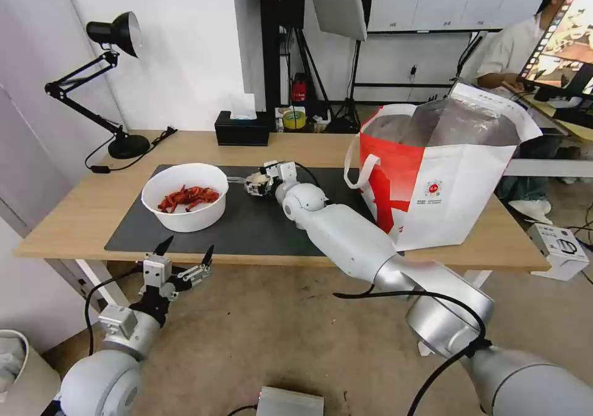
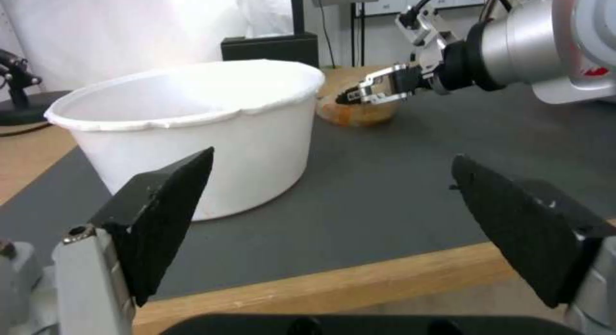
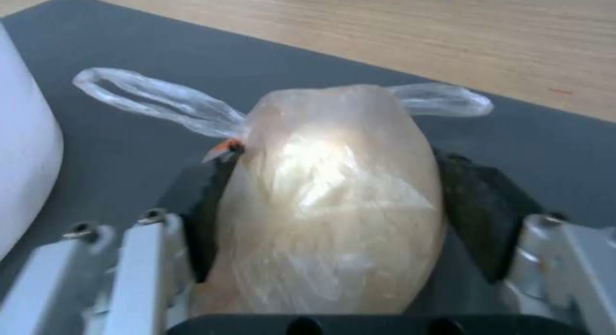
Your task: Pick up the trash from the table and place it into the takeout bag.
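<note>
Right hand (image 3: 334, 200) is out over the large dark grey mat (image 1: 259, 231) on my long light-wood desk (image 1: 74, 212), and I see its two black pads (image 3: 478, 214) pressed against either side of the clear plastic bag with the pale lump inside (image 3: 334, 195). From the head camera that bag (image 1: 256, 183) sits on the mat just to the right of the white round bowl of red scraps (image 1: 184, 195), with the hand (image 1: 262, 181) reaching in from the right. The bag's two thin twisted handles lie loose on the mat, pointing away from the wrist. In the left wrist camera I can see the same hand (image 2: 375, 87) closed around the pale lump (image 2: 356, 116) behind the bowl (image 2: 192, 128).

Left hand (image 1: 185, 258) hangs off the near edge of the desk, in front of the bowl, with its black fingers (image 2: 163, 214) spread wide and nothing between them.

On the right end of the desk stands the big white and red insulated tote with silver foil lining (image 1: 445, 175), mouth open, white strap handles hanging at its left side. A black tissue box (image 1: 242, 129) sits at the far edge, and a black desk lamp (image 1: 117, 83) stands on the far left corner.
</note>
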Tool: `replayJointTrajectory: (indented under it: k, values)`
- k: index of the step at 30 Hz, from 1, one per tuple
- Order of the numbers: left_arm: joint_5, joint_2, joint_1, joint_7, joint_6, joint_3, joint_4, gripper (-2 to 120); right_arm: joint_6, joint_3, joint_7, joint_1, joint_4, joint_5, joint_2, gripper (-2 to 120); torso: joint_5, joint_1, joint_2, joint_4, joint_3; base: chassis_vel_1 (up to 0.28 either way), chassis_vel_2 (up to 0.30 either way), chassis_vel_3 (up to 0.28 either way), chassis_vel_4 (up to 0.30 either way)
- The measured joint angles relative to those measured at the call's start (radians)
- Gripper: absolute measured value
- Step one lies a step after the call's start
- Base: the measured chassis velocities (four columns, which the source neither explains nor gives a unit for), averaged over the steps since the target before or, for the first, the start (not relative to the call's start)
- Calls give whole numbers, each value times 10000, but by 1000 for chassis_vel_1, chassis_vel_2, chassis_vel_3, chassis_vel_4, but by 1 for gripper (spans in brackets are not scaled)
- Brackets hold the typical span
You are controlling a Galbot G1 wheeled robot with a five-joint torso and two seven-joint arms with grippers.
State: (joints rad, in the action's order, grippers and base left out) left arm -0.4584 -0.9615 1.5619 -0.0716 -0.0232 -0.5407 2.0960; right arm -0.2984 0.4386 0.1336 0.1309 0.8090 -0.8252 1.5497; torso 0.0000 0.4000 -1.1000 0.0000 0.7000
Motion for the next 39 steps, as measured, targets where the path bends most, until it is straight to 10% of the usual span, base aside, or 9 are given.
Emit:
replayJointTrajectory:
  k: [16, 28, 39]
  values:
    - [-6, 35, -16, 1, -32, -1, 5, 100, -60, 90, 313, 111, 739, -638, -355, 7, 0, 0, 1, 0, 0, 0, 0, 0, 0]
    - [-14, 49, 35, 1, -35, 14, 102, 100, -25, -116, 651, 140, 2752, -842, -1366, 2, 1, 0, 1, 0, 0, 0, 0, 0, 0]
    - [28, -226, 505, -123, -35, -430, 553, 100, -979, -807, 2520, -300, 7403, -1300, -3494, 2, 2, -2, -1, 1, -1, 0, 0, 0, 0]
